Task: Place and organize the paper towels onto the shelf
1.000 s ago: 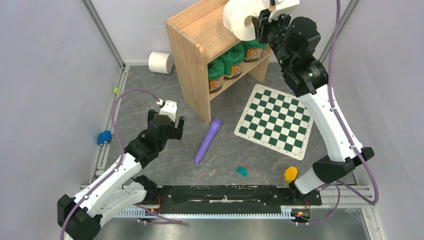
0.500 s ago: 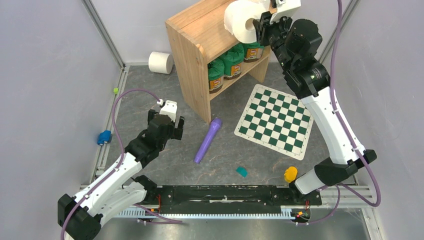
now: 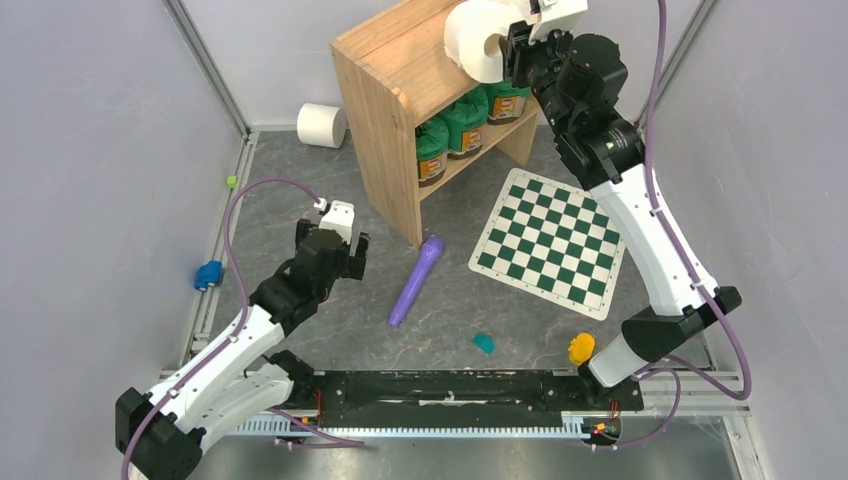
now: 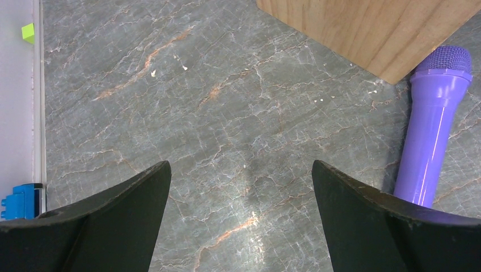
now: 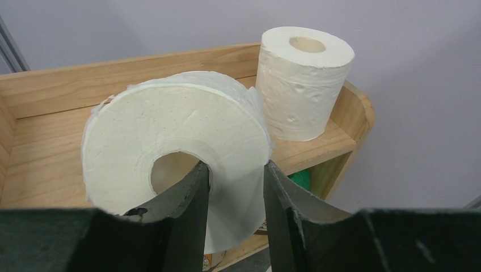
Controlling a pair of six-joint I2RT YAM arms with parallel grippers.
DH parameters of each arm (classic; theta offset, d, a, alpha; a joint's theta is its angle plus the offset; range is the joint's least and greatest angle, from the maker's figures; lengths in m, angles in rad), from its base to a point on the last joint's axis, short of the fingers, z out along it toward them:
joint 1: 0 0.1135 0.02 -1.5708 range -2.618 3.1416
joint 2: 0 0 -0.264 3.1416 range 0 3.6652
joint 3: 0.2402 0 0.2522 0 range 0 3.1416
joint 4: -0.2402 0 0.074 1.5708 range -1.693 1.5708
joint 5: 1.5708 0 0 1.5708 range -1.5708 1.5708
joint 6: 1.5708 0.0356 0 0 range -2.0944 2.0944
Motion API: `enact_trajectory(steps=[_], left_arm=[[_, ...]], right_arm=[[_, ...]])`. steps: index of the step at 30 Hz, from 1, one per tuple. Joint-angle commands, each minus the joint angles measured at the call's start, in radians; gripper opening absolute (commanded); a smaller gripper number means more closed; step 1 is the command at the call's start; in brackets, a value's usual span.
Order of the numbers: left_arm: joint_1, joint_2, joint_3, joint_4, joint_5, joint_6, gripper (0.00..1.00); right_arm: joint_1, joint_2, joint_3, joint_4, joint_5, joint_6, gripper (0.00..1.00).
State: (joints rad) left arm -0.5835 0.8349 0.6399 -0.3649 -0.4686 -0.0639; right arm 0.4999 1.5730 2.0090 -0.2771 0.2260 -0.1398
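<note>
Holding a roll [image 5: 170, 130] on edge over the shelf [image 5: 51, 85] top, right jaws gripping its wall, left jaws released over surface [image 4: 227, 113].

Overhead view looks down from the near edge; left wrist, close over the table [image 4: 227, 113]; right wrist faces the far shelf [image 5: 45, 153] top, which the overhead shares.

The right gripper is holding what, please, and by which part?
The white cylindrical paper towel roll, by its wall: one finger inside the core, one outside.
</note>
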Motion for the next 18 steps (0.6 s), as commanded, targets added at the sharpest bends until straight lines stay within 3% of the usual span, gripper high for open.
enact_trajectory(steps=[1,5,13,18], left_arm=[[0.007,-0.017,-0.001,0.023,-0.004,0.024,1.00],[0.007,-0.024,-0.002,0.021,-0.008,0.023,1.00],[0.007,-0.026,-0.002,0.020,-0.010,0.024,1.00],[0.007,-0.026,-0.003,0.020,-0.008,0.024,1.00]], right_arm=[[-0.006,0.029,0.065,0.077,0.005,-0.004,0.44],[-0.007,0.030,0.066,0.104,0.005,-0.004,0.52],[-0.024,0.076,0.114,0.136,0.019,-0.028,0.54],[-0.026,0.102,0.126,0.199,-0.008,-0.036,0.75]])
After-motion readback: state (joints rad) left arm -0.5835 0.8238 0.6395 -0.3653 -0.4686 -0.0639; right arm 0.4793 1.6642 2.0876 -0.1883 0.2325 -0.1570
